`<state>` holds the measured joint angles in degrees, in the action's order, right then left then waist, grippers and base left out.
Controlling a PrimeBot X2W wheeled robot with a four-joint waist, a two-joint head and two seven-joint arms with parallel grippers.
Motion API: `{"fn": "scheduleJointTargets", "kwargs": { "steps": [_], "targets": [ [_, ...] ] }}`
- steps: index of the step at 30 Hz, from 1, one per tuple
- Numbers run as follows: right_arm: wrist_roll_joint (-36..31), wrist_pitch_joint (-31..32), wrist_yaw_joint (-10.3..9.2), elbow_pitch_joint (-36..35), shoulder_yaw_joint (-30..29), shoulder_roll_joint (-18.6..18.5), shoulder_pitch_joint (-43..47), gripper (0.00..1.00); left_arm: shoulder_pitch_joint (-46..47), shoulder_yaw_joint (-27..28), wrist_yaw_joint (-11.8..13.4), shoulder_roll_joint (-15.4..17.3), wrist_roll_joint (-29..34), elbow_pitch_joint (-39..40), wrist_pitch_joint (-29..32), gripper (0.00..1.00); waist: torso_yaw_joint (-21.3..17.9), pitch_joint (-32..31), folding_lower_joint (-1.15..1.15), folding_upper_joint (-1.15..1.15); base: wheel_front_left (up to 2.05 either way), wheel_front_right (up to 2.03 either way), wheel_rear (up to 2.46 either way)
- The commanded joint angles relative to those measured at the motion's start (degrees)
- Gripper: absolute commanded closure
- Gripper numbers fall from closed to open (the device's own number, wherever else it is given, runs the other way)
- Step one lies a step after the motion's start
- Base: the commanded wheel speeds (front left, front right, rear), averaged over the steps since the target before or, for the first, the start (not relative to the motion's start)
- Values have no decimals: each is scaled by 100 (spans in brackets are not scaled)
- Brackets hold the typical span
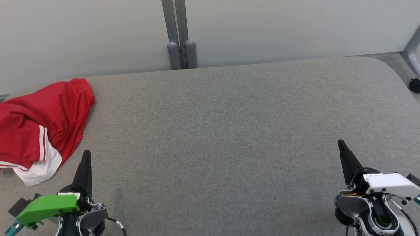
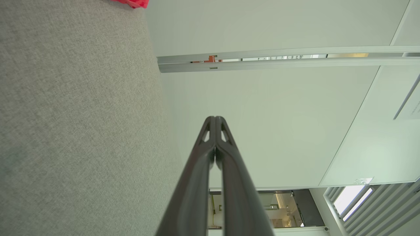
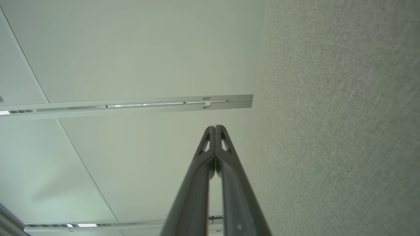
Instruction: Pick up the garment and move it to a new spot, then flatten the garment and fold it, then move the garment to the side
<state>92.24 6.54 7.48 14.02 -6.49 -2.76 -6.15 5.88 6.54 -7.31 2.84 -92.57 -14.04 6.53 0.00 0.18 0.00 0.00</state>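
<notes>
A crumpled red garment (image 1: pixel 39 124) with white stripes and a white panel lies bunched at the far left of the grey padded table (image 1: pixel 223 131); a red corner of the garment (image 2: pixel 133 2) peeks in at the top of the left wrist view. My left gripper (image 1: pixel 86 154) is shut and holds nothing, its tip just right of the garment's lower edge and apart from it. The two fingers (image 2: pixel 215 119) meet at the tips. My right gripper (image 1: pixel 340 143) is shut and holds nothing at the table's near right; its fingers (image 3: pixel 215 128) also touch.
A pale partition wall (image 1: pixel 262 29) with a grey post (image 1: pixel 178 36) runs along the table's far edge. The table's far right corner is rounded, with a small dark object (image 1: pixel 414 84) beyond it on the floor.
</notes>
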Motion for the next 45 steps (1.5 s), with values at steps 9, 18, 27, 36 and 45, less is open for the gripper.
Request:
{"fn": "scheduleJointTargets", "kwargs": {
  "steps": [9, 18, 27, 36, 45],
  "targets": [
    [36, 15, 2, 7, -5, -24, -33, 100, 82, 5, -36, 11, 31, 9, 13, 100, 0, 0, 0, 0, 0, 0, 0],
    [-7, -10, -1, 150, 12, 47, 133, 0, -129, -27, 21, -42, 1, -167, -15, 0, 0, 1, 0, 0, 0, 0, 0],
    [-299, -276, -1, 21, 129, 10, 223, 0, -109, -297, 15, -34, 158, -175, -280, 0, 7, 9, 0, 0, 0, 0, 0],
    [-1493, -508, 0, -258, 284, -172, 275, 0, -58, -443, 10, -27, 1132, -205, -511, 0, 13, 13, 0, 0, 0, 0, 0],
    [-2791, -725, 0, -410, 446, -314, 331, 0, -17, -594, 96, -19, 2617, -190, -728, 0, 8, 7, 0, 0, 0, 0, 0]
  ]
}}
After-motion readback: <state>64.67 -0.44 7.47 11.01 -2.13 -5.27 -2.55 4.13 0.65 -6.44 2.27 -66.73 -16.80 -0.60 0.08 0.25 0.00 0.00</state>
